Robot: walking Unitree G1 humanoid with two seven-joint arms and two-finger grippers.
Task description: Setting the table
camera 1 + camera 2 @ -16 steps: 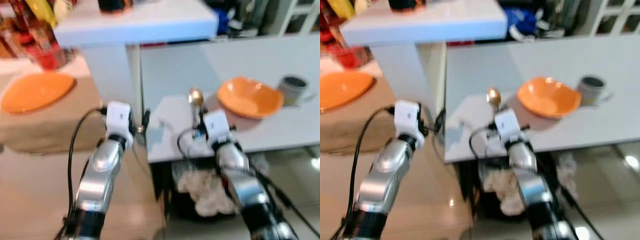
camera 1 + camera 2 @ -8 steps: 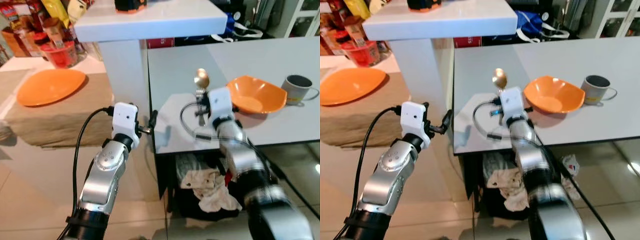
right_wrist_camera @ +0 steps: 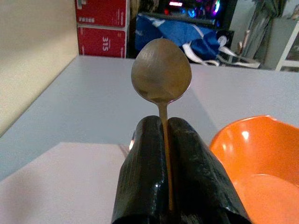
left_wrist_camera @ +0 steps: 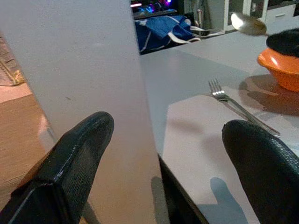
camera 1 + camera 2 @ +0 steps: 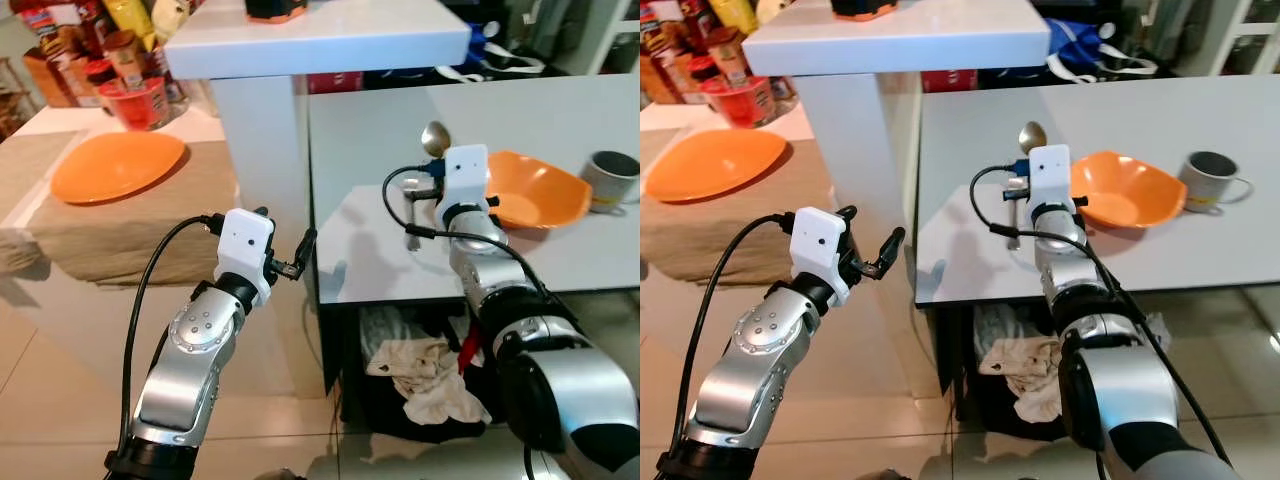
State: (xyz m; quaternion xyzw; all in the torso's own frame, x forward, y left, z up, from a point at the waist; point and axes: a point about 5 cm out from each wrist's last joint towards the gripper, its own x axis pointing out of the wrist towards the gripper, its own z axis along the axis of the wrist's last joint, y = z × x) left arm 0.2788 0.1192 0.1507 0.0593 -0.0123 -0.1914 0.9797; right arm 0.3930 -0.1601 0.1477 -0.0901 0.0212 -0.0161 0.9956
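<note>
Right gripper (image 5: 432,160), in your left eye view, is clamped on a spoon (image 5: 435,137) held bowl-up above the grey table (image 5: 560,110), just beside the orange bowl (image 5: 535,190); a fork (image 5: 412,222) lies near the table's front-left corner and a grey mug (image 5: 612,180) stands by its right edge. Left gripper (image 5: 300,255) hangs spread off the table's left edge; an orange plate (image 5: 115,167) rests on the separate counter. Your left wrist view shows both fingers (image 4: 77,163) wide apart, fork and bowl beyond. Your right wrist view shows fingers (image 3: 145,177) pinching the spoon handle.
</note>
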